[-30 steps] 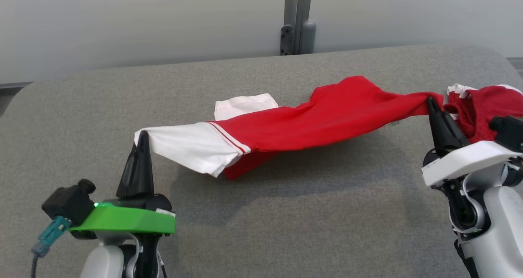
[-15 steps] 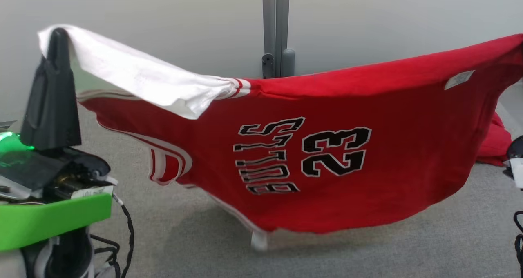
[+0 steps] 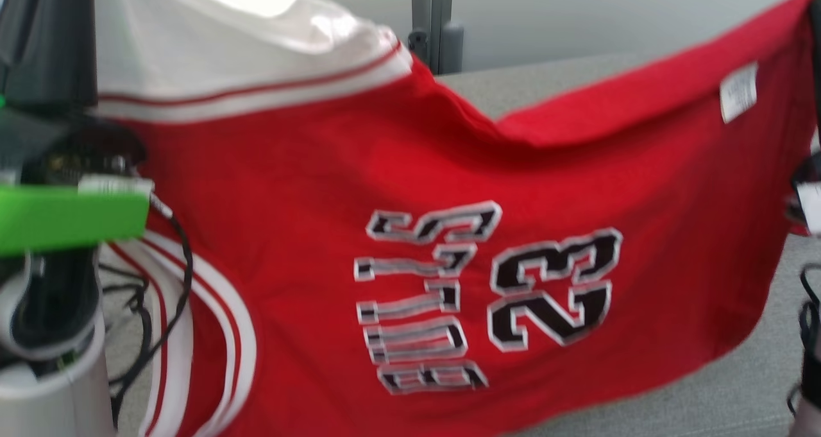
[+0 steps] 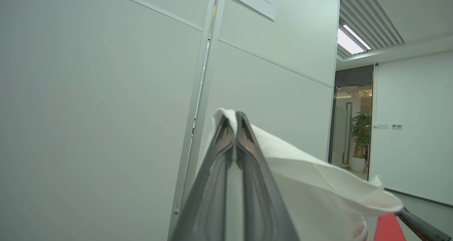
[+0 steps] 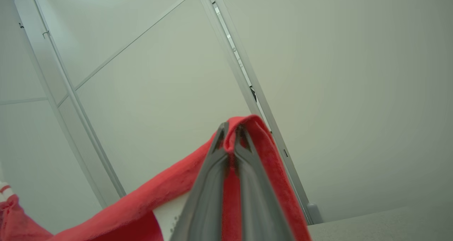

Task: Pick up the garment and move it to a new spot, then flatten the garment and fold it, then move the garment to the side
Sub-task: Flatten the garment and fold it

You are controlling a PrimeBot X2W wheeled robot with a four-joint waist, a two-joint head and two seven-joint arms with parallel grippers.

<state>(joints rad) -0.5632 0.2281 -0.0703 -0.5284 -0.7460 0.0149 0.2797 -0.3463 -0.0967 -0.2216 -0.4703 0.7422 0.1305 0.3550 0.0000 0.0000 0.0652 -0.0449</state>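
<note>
Shirt (image 3: 397,167) hung in the air over the table (image 3: 737,392), long axis running from arm to arm — left gripper (image 4: 231,118) clenched on its white sleeve (image 4: 311,188), right gripper (image 5: 231,129) on its red edge (image 5: 270,156).

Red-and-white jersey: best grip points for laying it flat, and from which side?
Likely the two ends of its upper edge: the red-and-white fabric jersey hangs as one spread sheet there. Left gripper is shut on the white sleeve, right gripper on the red edge, fingers pointing up from below.
</note>
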